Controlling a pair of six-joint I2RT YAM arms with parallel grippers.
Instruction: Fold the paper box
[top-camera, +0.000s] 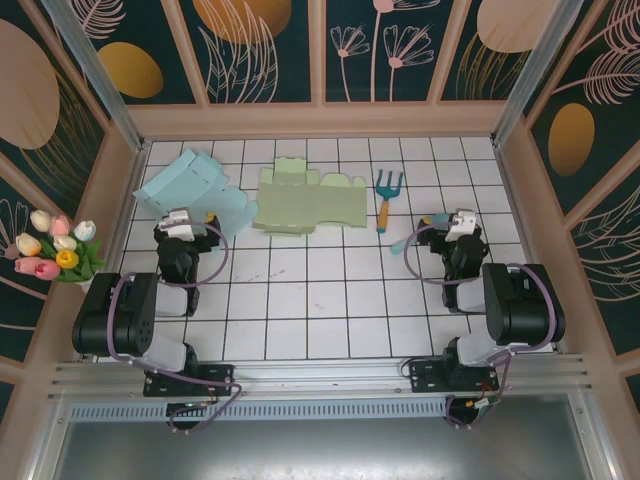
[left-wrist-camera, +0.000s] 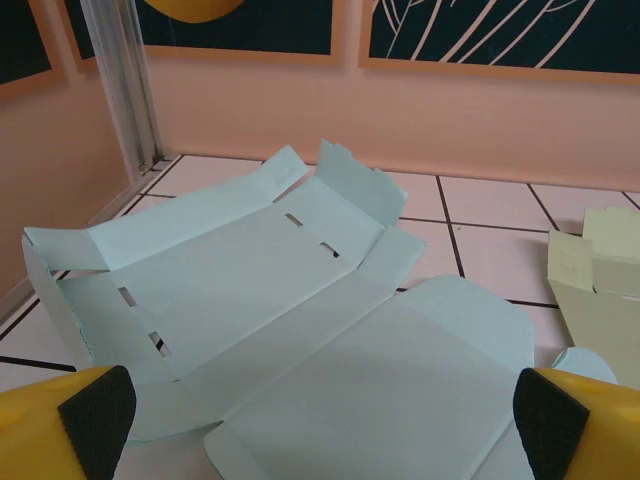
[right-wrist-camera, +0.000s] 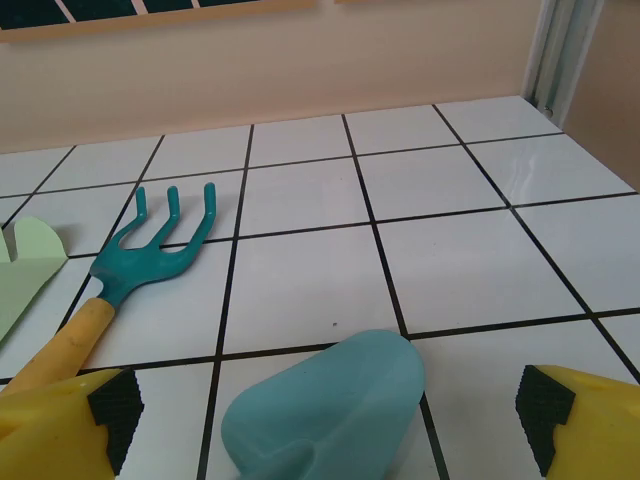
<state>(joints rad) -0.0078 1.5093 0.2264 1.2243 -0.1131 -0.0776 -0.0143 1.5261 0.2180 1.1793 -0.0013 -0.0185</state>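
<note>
Left gripper (left-wrist-camera: 322, 422) gaping, facing blue paper box (left-wrist-camera: 280, 290) back-left, slots showing in wrist view. Right gripper (right-wrist-camera: 330, 420) gaping too, facing teal scoop (right-wrist-camera: 325, 405), rake (right-wrist-camera: 150, 250). Overhead showing green paper box (top-camera: 305, 200) lying flat mid-table.

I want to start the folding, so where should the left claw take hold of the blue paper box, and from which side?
Probably the upright flap at the left end of the blue paper box. It stands off the table, so the open left claw could straddle its edge from the near side; the middle panels lie flat with nothing to pinch.
</note>
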